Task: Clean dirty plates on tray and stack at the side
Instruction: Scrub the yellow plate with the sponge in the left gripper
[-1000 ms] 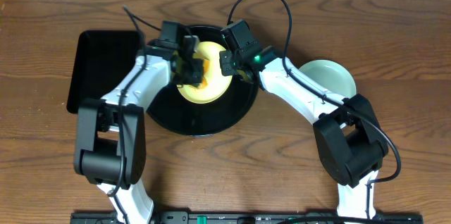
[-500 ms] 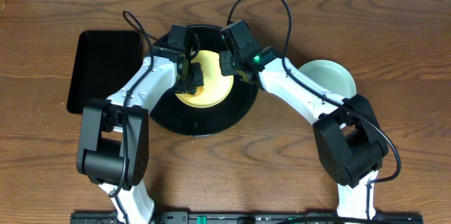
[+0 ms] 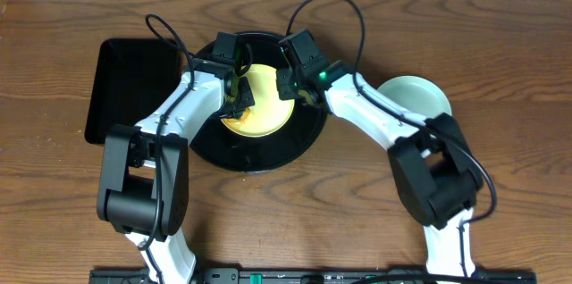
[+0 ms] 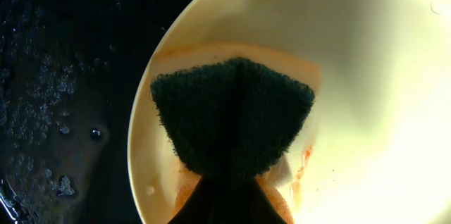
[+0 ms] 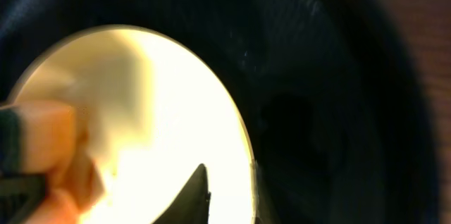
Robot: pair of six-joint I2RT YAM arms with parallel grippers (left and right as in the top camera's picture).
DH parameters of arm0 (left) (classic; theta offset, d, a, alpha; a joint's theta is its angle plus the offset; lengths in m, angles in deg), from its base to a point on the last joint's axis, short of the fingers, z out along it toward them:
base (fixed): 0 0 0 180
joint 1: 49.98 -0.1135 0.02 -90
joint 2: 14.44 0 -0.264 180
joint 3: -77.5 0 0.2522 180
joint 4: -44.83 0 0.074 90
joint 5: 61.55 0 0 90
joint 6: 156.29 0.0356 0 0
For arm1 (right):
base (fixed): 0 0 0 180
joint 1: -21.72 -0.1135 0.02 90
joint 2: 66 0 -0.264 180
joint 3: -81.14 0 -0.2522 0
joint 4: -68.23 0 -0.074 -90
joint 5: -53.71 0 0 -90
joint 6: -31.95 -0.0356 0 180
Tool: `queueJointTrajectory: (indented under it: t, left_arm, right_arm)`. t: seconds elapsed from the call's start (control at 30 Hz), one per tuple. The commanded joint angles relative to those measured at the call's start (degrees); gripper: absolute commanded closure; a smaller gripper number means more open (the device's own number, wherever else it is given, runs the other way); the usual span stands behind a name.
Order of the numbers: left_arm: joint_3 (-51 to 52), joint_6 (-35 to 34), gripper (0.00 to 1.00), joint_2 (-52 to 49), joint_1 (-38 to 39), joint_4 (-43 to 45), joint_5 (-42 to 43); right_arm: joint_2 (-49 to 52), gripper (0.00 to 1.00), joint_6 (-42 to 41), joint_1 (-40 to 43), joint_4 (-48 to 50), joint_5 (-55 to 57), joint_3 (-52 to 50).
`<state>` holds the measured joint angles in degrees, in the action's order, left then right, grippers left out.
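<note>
A pale yellow plate (image 3: 268, 110) lies on the round black tray (image 3: 250, 161). My left gripper (image 3: 239, 98) is shut on a dark green sponge (image 4: 232, 118) and presses it onto the plate's (image 4: 366, 76) left part, where orange sauce is smeared. My right gripper (image 3: 293, 95) is opening at the plate's right rim; in the right wrist view one finger (image 5: 201, 192) lies on top of the plate (image 5: 169, 111). A pale blue-green plate (image 3: 420, 96) sits on the table to the right of the tray. I cannot tell whether another plate lies under it.
A rectangular black tray (image 3: 130, 83) lies at the left, close to the round tray. The round tray's floor (image 4: 63, 132) is wet with droplets beside the plate. Both arms' cables loop over the tray's far side.
My left gripper has slid the sponge across the yellow plate toward its front-left edge, leaving an orange smear there. My right gripper has begun to open at the rim.
</note>
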<state>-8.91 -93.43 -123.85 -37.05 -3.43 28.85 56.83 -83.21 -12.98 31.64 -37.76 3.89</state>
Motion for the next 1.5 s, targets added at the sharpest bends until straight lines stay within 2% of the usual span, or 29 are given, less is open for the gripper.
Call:
queueJointTrajectory:
  t: [0.0,0.23,0.3,0.33,0.4,0.47,0.77,0.97,1.1,1.27,1.4,1.47]
  left_arm:
    - [0.00,-1.29,0.92,0.42,0.04,-0.15,-1.31]
    - [0.02,-2.36,0.92,0.42,0.07,-0.17,-0.87]
    - [0.07,-2.36,0.92,0.42,0.07,-0.22,-0.83]
    - [0.11,-2.34,0.92,0.42,0.07,-0.22,-0.57]
    - [0.31,-2.34,0.92,0.39,0.07,-0.20,0.72]
    - [0.55,-2.32,0.92,0.39,0.07,-0.22,1.86]
    - [2.23,-2.08,0.93,-1.53,0.37,0.55,4.52]
    - [2.25,1.40,0.92,-3.56,4.11,0.85,6.71]
    - [2.23,1.57,0.92,-3.54,4.61,4.66,1.11]
    - [2.23,1.55,0.92,-3.54,3.10,10.82,-12.59]
    - [2.25,1.55,0.93,-3.67,2.75,11.56,-23.26]
    - [2.25,1.46,0.92,-3.67,2.78,10.67,-23.87]
  right_arm:
    - [2.34,0.71,-0.09,0.61,1.07,-3.32,0.17]
    - [5.09,0.67,-2.16,1.68,1.92,-3.26,0.17]
    - [6.60,0.68,-2.32,2.08,2.43,-3.67,0.17]
    - [7.32,0.73,-2.69,2.16,2.67,-4.20,0.17]
    - [8.66,0.91,-4.39,2.40,2.93,-5.79,0.17]
    - [9.51,0.99,-6.19,2.78,2.89,-6.69,0.20]
    - [10.05,0.99,-6.97,3.10,2.12,-7.17,0.20]
    - [10.05,0.99,-6.97,3.17,1.79,-7.17,0.20]
    - [10.05,0.99,-6.97,3.13,1.77,-7.19,0.20]
    - [10.05,0.99,-6.97,3.13,1.46,-7.19,0.20]
    - [10.05,0.99,-6.97,3.13,1.38,-7.19,0.20]
    - [10.05,0.99,-6.97,3.13,1.40,-7.19,0.20]
